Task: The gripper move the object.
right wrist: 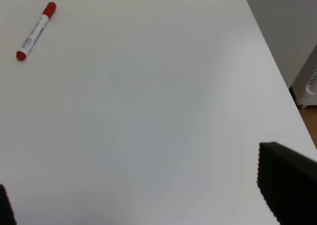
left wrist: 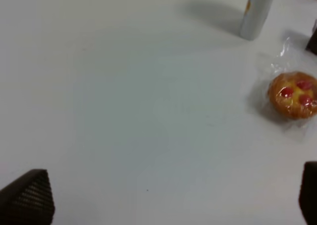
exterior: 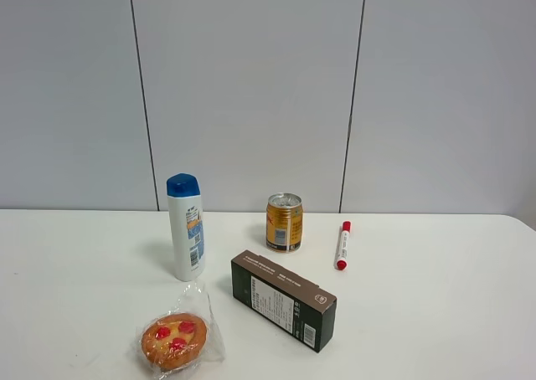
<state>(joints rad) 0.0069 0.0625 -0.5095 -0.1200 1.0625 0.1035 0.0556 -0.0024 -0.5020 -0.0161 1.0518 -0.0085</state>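
The object, a small round golden-brown pastry [exterior: 174,340] with red bits on top, lies in crinkly clear wrap at the front left of the white table [exterior: 435,313]. It also shows in the left wrist view [left wrist: 293,94], off to one side of my left gripper [left wrist: 168,197]. That gripper is open and empty, its black fingertips [left wrist: 28,195] wide apart above bare table. My right gripper [right wrist: 143,197] is open and empty too, with both black fingertips [right wrist: 286,180] in view, above the right part of the table. Neither gripper shows in the exterior high view.
A white bottle with a blue cap [exterior: 186,227] stands behind the pastry. A dark brown box [exterior: 283,299] lies at the middle. A gold can [exterior: 284,222] and a red-capped marker [exterior: 342,245] are further back. The table's right edge [right wrist: 270,51] is near the right gripper.
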